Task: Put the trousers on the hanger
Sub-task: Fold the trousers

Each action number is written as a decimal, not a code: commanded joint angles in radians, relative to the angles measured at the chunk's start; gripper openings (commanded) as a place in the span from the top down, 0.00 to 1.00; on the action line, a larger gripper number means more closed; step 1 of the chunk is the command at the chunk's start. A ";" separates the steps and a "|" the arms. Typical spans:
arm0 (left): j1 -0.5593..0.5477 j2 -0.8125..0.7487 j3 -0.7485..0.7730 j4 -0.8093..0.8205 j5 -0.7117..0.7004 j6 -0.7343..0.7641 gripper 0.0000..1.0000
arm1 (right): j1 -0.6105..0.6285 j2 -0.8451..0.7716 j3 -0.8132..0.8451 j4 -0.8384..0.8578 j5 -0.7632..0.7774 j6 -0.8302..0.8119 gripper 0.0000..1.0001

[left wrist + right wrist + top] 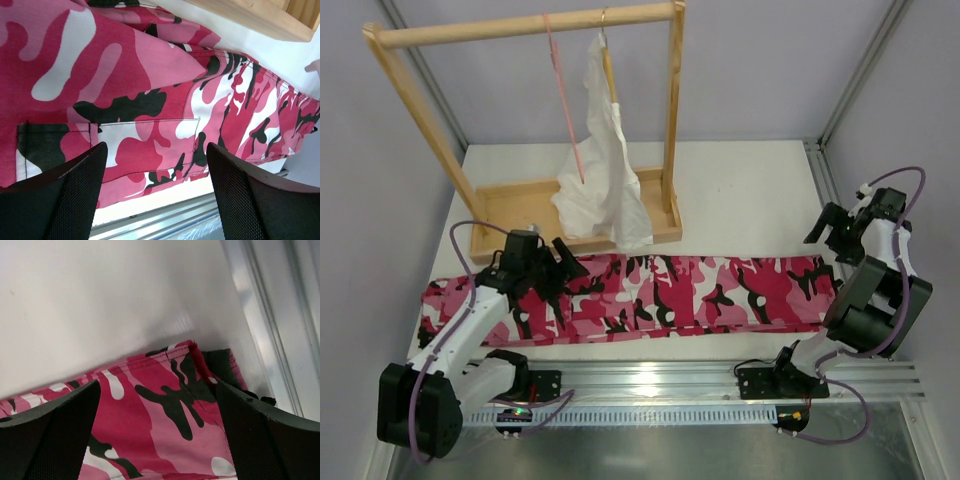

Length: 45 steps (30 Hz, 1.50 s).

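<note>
Nearest to me, the 2 arms are reaching out from the rail over the trousers [720,290], which are lying flat on the table, stretched in 1 long band from left to right, parallel to the rail.

The left gripper [548,265] is hanging over the left part of the band. Its jaws are standing wide apart with nothing between them but the cloth below, where a stitched pocket [150,135] is showing, so I am taking that side for the waist end. The right gripper [830,228] is sitting at the opposite end, jaws likewise spread and empty, straddling the far right corner of the cloth [190,370]. Neither set of fingertips is touching the fabric.

Farther back, the wooden rack [520,25] is standing on its tray. The hanger [565,105] is dangling from the rack's top bar, left of the white garment [605,170].

So the hanger is lying beyond the trousers, away from the arms and left of the middle, nearer the left arm. The trousers' long axis is running crosswise to that path, and only the right gripper is covering an end. The cloth is going to need lifting and carrying back towards the bar.
</note>
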 commanded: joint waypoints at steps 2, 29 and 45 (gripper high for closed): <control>0.004 -0.025 0.000 0.023 0.074 0.037 0.20 | -0.003 0.024 -0.004 -0.118 -0.120 -0.213 0.00; 0.004 -0.079 0.117 -0.040 0.053 0.056 0.19 | -0.104 0.128 -0.032 -0.129 0.061 -0.369 0.06; 0.004 -0.076 0.048 0.005 0.056 0.007 0.19 | 0.015 0.233 -0.076 -0.124 0.201 -0.360 0.19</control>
